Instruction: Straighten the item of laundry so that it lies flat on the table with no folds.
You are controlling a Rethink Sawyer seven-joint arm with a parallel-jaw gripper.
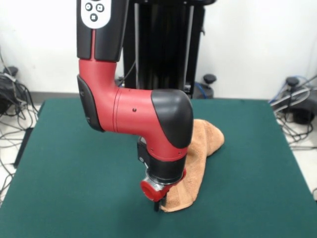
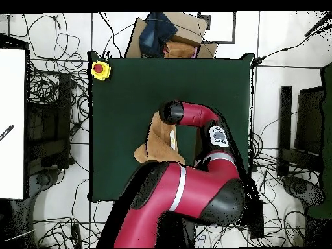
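The towel lies bunched and folded near the middle of the green table, one end humped up, the other trailing toward the near edge. The gripper is down at that near end, touching or just beside it; whether it grips anything cannot be told.

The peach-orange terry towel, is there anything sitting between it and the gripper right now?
Nothing visible does. The gripper is down at the near end of the bunched peach-orange terry towel, right against its edge, with only dark green felt table around them. The yellow box with a red button sits far off at a table corner.
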